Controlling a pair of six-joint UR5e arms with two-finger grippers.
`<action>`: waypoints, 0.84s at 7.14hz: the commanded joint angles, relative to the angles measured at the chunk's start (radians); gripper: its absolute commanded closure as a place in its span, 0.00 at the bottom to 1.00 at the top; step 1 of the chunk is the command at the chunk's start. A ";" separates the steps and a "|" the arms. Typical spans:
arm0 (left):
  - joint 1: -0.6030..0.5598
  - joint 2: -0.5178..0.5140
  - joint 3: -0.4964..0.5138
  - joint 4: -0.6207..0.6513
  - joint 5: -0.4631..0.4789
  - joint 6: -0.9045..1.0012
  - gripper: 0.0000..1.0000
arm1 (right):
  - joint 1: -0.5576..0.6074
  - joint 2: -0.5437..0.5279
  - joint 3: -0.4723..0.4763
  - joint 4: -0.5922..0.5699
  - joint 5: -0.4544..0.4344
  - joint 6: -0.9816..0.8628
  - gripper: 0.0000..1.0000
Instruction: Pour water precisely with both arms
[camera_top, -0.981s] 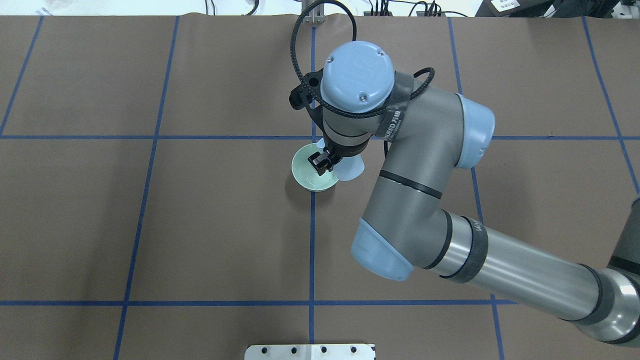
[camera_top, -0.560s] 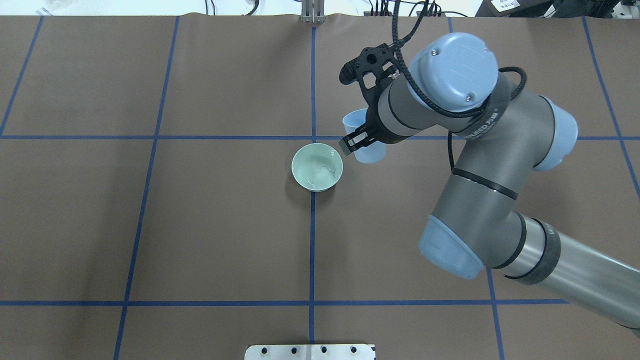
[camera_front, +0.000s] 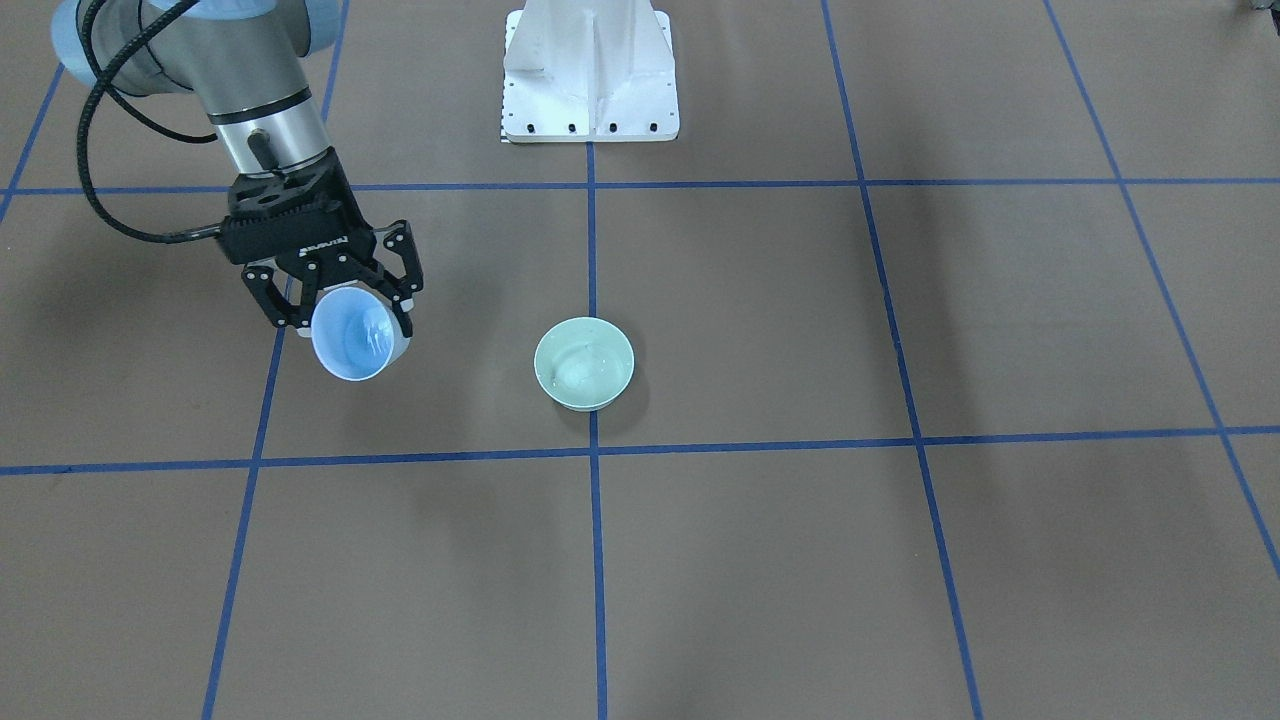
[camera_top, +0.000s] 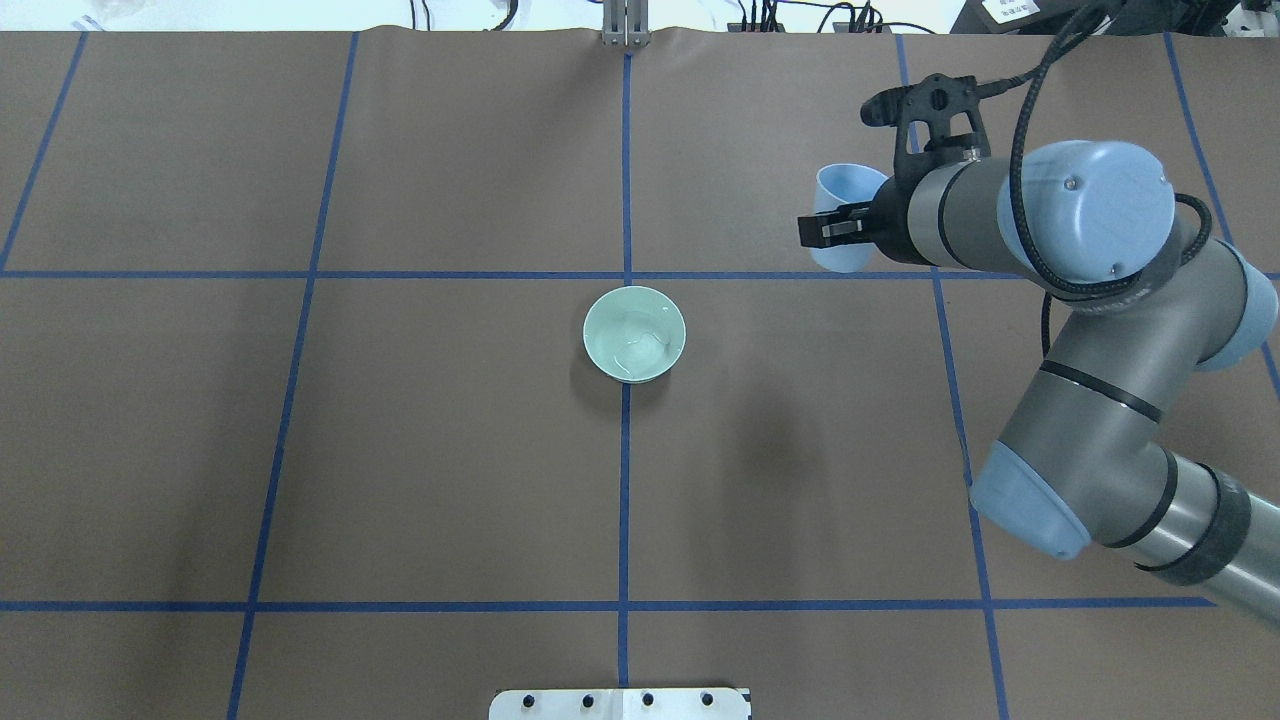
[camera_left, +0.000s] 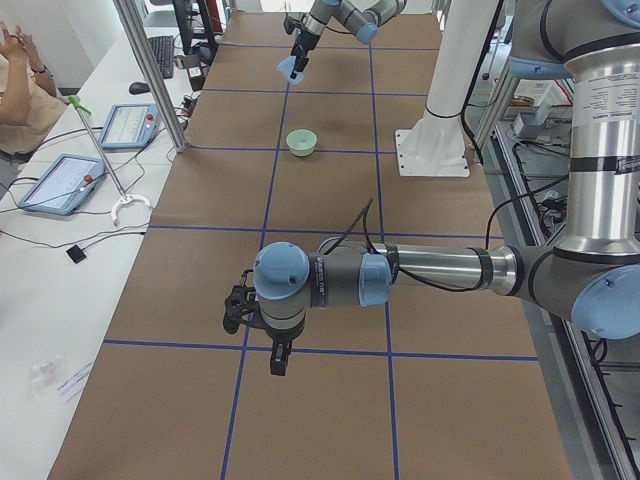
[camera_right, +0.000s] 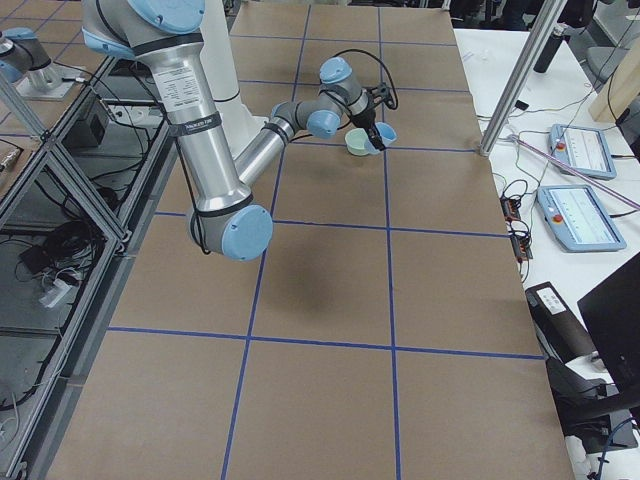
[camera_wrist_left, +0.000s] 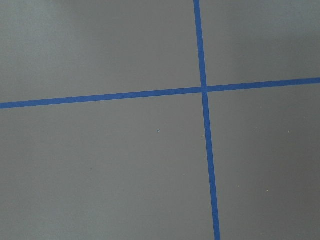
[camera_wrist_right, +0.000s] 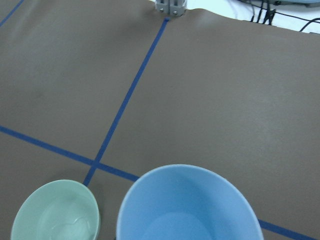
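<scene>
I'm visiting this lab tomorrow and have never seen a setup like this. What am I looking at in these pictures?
It is a robot whose grey jointed right arm and left arm stand on a white pedestal, over a brown table marked with blue tape. Six cameras show one moment: one above and behind the robot, one facing it, one at each table end, one on each wrist. On the table stands a green bowl holding a little water. The right gripper is closed around a blue cup, lifted off the table, apart from the bowl. The left gripper hangs over the table well away from both; its wrist camera sees only tape lines.
</scene>
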 joint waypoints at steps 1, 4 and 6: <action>0.002 0.000 -0.004 0.000 -0.002 -0.001 0.00 | -0.012 -0.119 0.006 0.041 -0.218 0.162 1.00; 0.005 -0.003 -0.004 -0.003 -0.004 -0.001 0.00 | -0.041 -0.417 -0.008 0.331 -0.412 0.248 1.00; 0.005 -0.003 -0.005 -0.005 -0.004 -0.001 0.00 | -0.068 -0.504 -0.067 0.377 -0.535 0.250 1.00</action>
